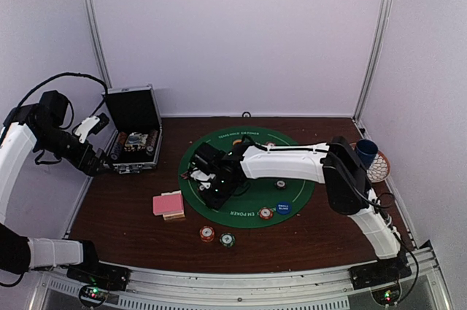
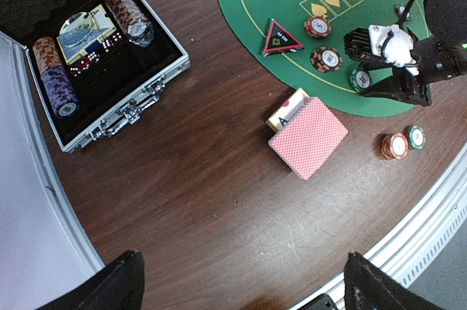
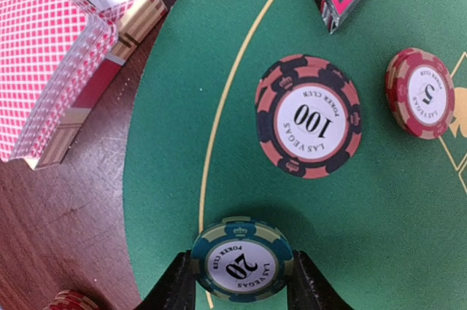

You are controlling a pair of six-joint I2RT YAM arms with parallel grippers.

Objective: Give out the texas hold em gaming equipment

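"Green chip [image 3: 241, 259], marked 20: where did it lie, and what had it?"

"Entry: flat at the near rim of the felt mat [image 3: 365, 215], on the yellow line, clamped between both fingers of the right pincer [image 3: 241, 277]. Left pincer [image 2: 242, 281]: spread wide, empty, above the desk [image 2: 204, 200] near the case [image 2: 109, 113]."

"Neighbours?"

"Orange 100 chip [image 3: 309, 116] near, apart. Card deck [image 3: 44, 55] off the felt. Handling note, as judged: if it was a set-down, part the fingers a little and rise straight, so neither pad dragged it off the line."
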